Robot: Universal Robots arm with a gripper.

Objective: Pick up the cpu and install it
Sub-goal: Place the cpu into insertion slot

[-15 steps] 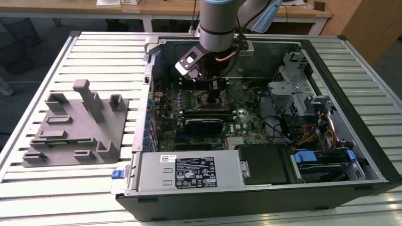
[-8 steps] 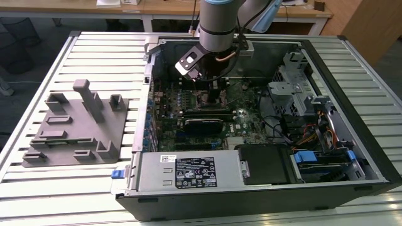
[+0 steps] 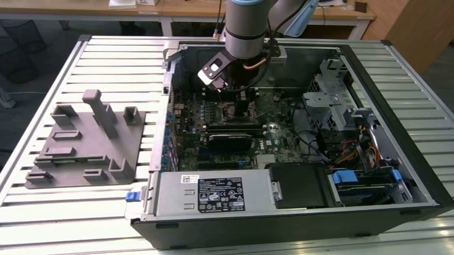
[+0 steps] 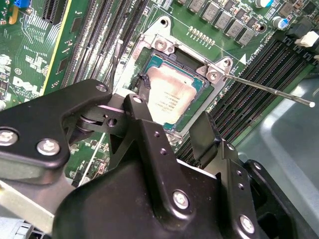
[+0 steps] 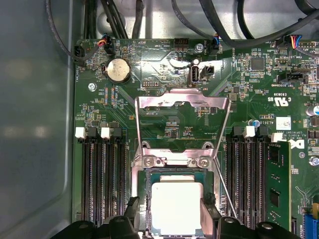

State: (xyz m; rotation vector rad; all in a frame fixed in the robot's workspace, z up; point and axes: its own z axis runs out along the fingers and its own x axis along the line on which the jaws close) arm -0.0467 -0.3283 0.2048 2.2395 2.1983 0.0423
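Observation:
The cpu (image 5: pixel 177 206), a small square chip with a pale metal top, lies level in the open socket on the green motherboard (image 5: pixel 164 74). It shows in both wrist views, and its top (image 4: pixel 172 97) is bare between the black fingers. My gripper (image 5: pixel 173 205) straddles it, one fingertip (image 4: pixel 144 82) at one edge and the other at the opposite edge, open above the cpu. In the exterior view the gripper (image 3: pixel 237 98) reaches down into the open computer case (image 3: pixel 397 127) over the board's middle, and the arm hides the chip.
The socket's metal load plate (image 5: pixel 182 107) stands flipped open, and its thin lever (image 4: pixel 269 89) sticks out sideways. Memory slots (image 5: pixel 102 174) flank the socket. A grey plastic tray (image 3: pixel 82 143) with upright blocks lies at the exterior view's left. Cables and drive bays (image 3: pixel 347 133) fill the case's other side.

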